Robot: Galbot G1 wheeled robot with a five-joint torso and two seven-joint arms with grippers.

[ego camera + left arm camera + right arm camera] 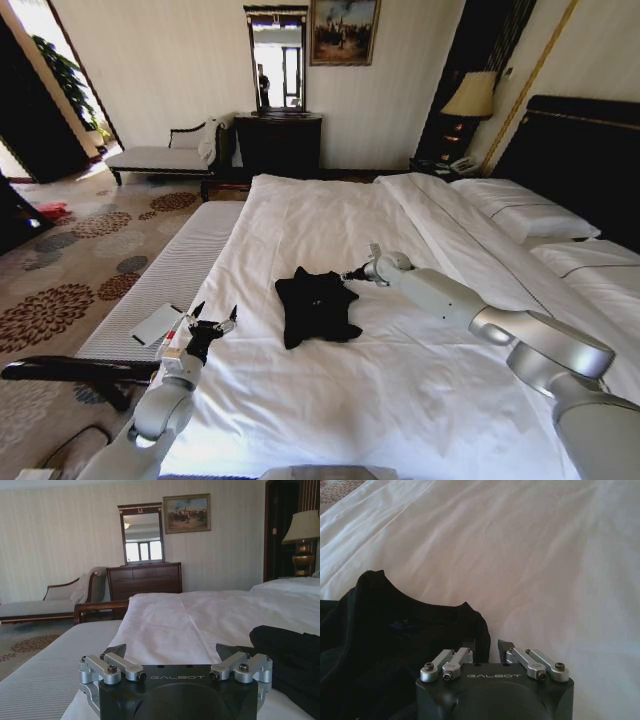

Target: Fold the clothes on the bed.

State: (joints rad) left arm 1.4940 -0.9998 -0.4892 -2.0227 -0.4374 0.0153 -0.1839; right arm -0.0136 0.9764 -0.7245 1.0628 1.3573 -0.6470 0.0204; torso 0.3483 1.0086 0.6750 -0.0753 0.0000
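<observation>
The clothes are one black T-shirt [315, 305], lying crumpled in the middle of the bed's white sheet [400, 400]. My right gripper [347, 275] is low at the shirt's far right edge. In the right wrist view it [487, 647] is open by a narrow gap, one fingertip [470, 647] over the black fabric [395, 645] and the other over bare sheet. My left gripper [213, 315] hovers wide open near the bed's left edge, a little short of the shirt. Its wrist view shows the spread gripper [170, 652] with the shirt [292, 665] off to one side.
A grey striped bench [180, 270] runs along the bed's left side with a white flat pad [155, 325] on it. Pillows [530, 215] and a dark headboard [590, 150] are at the right. A chaise [165, 158] and a dark dresser [278, 140] stand by the far wall.
</observation>
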